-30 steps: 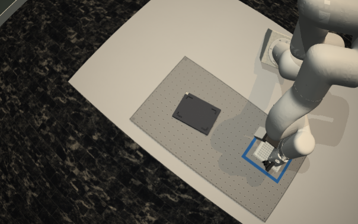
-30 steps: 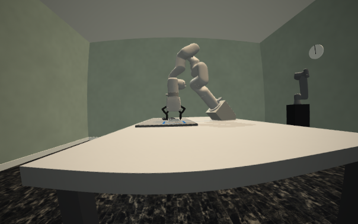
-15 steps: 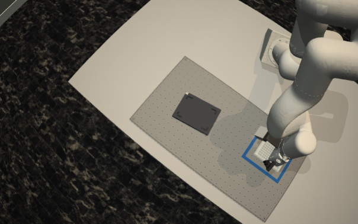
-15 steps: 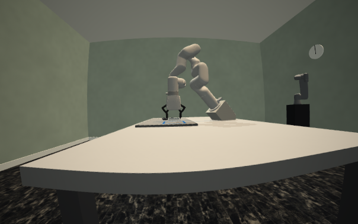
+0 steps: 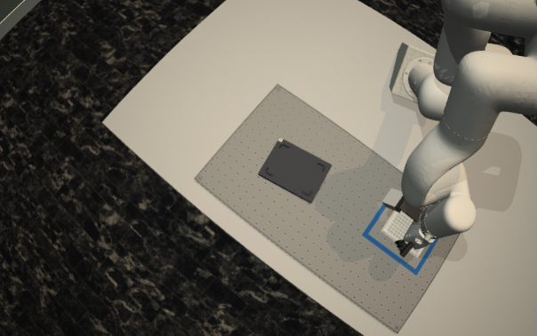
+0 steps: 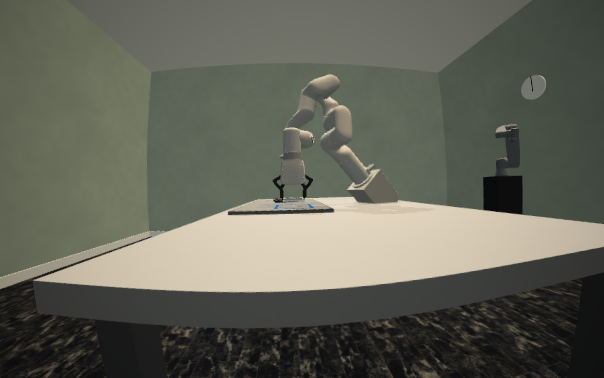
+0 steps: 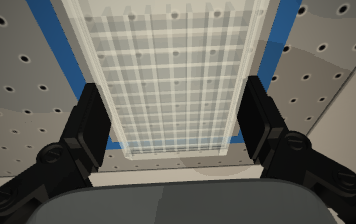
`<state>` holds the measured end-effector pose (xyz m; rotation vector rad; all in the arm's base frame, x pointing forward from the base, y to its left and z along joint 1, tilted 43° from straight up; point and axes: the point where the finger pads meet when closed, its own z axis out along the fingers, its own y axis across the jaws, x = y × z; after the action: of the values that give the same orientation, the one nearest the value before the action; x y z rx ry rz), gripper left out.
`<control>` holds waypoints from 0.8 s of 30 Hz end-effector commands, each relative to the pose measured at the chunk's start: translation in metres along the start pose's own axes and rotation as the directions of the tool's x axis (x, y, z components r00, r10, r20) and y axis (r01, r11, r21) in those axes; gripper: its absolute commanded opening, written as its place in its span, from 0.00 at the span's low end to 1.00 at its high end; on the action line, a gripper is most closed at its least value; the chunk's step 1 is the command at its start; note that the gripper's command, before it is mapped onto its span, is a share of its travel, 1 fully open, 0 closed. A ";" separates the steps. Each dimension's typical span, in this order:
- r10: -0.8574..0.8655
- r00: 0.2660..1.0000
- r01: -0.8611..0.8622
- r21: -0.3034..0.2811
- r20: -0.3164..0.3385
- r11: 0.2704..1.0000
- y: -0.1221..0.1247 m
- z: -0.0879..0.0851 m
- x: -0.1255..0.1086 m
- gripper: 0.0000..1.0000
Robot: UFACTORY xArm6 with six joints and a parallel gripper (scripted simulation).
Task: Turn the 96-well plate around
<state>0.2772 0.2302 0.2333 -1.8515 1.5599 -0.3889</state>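
Observation:
The clear 96-well plate [image 5: 396, 225] is over the blue taped outline B1 at the deck's right end, partly hidden by my arm. In the wrist view the plate [image 7: 172, 80] lies between my two black fingers, which press on its long sides; my gripper [image 7: 173, 97] is shut on it. The blue tape [image 7: 55, 50] shows beneath and beside the plate. From the side view my gripper [image 6: 292, 192] stands upright just above the deck. The dark plate nest N1 [image 5: 295, 170] sits empty near the deck's middle, with a small pale A1 mark [image 5: 280, 140] at its far left corner.
The grey perforated deck [image 5: 311, 200] lies on a beige table. My arm's base [image 5: 413, 73] stands at the table's back right. A second small robot on a black pedestal [image 6: 504, 175] stands far off to the right.

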 end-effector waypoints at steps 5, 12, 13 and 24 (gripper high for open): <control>0.000 1.000 0.000 0.003 0.003 1.000 -0.001 -0.013 -0.001 0.00; 0.000 1.000 0.000 0.003 0.003 1.000 -0.001 -0.021 -0.001 0.00; 0.000 1.000 0.000 0.003 0.003 1.000 -0.001 -0.023 -0.001 0.00; 0.001 1.000 -0.001 0.003 0.003 1.000 -0.001 -0.042 -0.001 0.00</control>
<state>0.2561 0.2202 0.2590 -1.8505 1.5588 -0.3883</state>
